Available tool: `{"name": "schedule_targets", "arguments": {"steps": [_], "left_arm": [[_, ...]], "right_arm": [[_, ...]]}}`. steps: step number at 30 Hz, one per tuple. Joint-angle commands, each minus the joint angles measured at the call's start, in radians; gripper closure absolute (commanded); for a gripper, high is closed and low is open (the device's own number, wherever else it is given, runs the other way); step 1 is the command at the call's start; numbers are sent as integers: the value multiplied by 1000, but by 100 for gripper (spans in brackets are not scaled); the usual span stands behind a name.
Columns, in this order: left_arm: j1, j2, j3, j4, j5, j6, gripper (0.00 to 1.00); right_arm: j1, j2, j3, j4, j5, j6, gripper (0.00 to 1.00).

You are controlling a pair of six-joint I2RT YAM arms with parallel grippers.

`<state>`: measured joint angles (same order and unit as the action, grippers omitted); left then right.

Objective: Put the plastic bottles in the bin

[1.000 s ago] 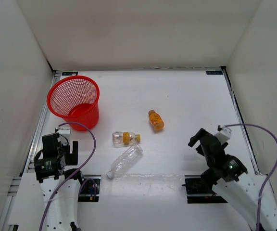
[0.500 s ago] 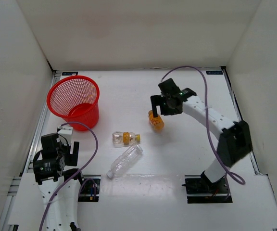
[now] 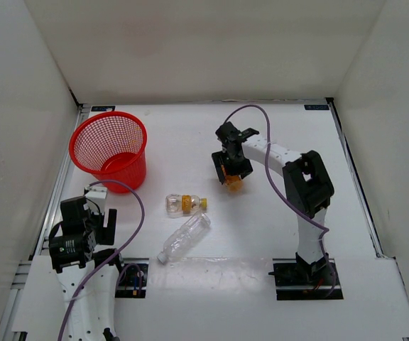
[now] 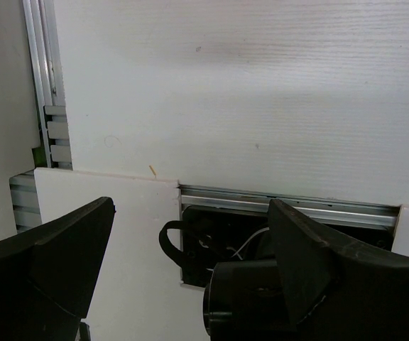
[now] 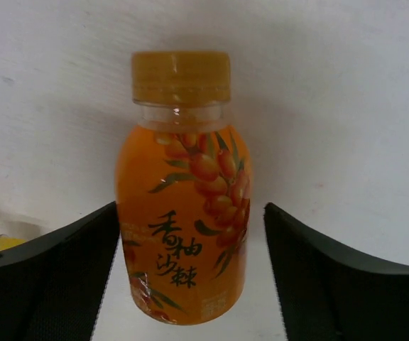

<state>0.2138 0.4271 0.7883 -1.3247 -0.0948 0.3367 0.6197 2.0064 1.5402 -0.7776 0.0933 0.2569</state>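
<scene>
- Straddling the orange juice bottle (image 5: 183, 234) for pickup, the right gripper (image 3: 231, 169) had jaws wide apart, not yet clamped.
- Left gripper (image 4: 190, 209) hung wide, empty.

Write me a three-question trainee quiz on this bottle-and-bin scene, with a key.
1. True or false: the orange bottle lies between the jaws of the right pincer.
2. How many bottles are inside the red bin? A) none B) one C) two
3. Which bottle lies nearest the bin?
Key: 1 true; 2 A; 3 the yellow-labelled bottle.
</scene>
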Motion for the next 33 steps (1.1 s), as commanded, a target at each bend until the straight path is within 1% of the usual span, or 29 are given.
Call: {"name": "schedule_targets", "arguments": {"steps": [1,2,3,5,6,7,10,11,12,14,15,16,17,18,20,21,22,23,24,25,26,27,28,29,30,31,32,33], "left_arm": [[-4,-10,14,10,-10,-15,0],[-4,-10,5,10,-10,-15,0],[-4,-10,5,19,-10,-15,0],[-4,-1,5,19,-10,-15,0],[-4,-1,5,19,-10,-15,0],[-4,-1,5,19,-10,-15,0],[-4,-1,5,19,-10,-15,0],[-4,-1,5,19,-10,-15,0],[-4,-1,5,19,-10,-15,0],[-4,-1,-6,28,-10,-15,0],[-4,-1,-6,28,-10,-15,0],[-4,-1,-6,28,-10,-15,0],[-4,-1,-17,38,-10,-15,0],[-4,-1,-17,38,-10,-15,0],[-4,8,-26,38,-10,-25,0],[-4,9,-26,38,-10,-25,0],[-4,9,-26,38,-10,-25,0],[-4,9,-26,38,-10,-25,0],[-4,9,-26,38,-10,-25,0],[-4,9,-26,38,-10,-25,0],[-4,9,-17,38,-10,-25,0],[-4,9,-17,38,-10,-25,0],[-4,9,-17,38,-10,-25,0],[-4,9,-17,38,-10,-25,0],[-4,9,-17,38,-10,-25,0],[-4,9,-17,38,-10,-25,0],[-4,9,-17,38,-10,-25,0],[-4,9,-17,38,-10,-25,0]], "right_arm": [[0,-8,-29,5,-18,18,29],[0,-18,-38,14,-27,30,37],[0,-18,-38,14,-27,30,51],[0,-44,-26,14,-27,41,69],[0,-57,-11,26,-27,51,81],[0,-72,10,41,-27,62,83],[0,-132,72,89,-52,90,83],[0,-164,128,110,-73,100,83],[0,-182,149,139,-99,116,83],[20,-247,163,308,-182,191,85],[20,-267,152,480,-211,227,86],[44,-281,152,574,-269,307,86],[55,-281,143,665,-289,346,88],[83,-259,170,818,-302,411,88],[112,-201,246,924,-302,461,88],[144,-114,302,986,-311,481,88],[159,-60,462,986,-320,514,87],[176,-1,562,986,-320,527,87],[211,125,668,954,-320,536,83],[228,185,856,954,-320,536,82],[247,236,914,954,-307,536,81],[282,296,937,966,-296,536,81],[297,296,928,1019,-279,536,79],[330,296,857,1043,-261,536,76],[347,296,826,1061,-227,518,75],[362,296,812,1049,-215,490,72],[394,296,811,1025,-214,416,69],[408,310,830,993,-214,377,65]]}}
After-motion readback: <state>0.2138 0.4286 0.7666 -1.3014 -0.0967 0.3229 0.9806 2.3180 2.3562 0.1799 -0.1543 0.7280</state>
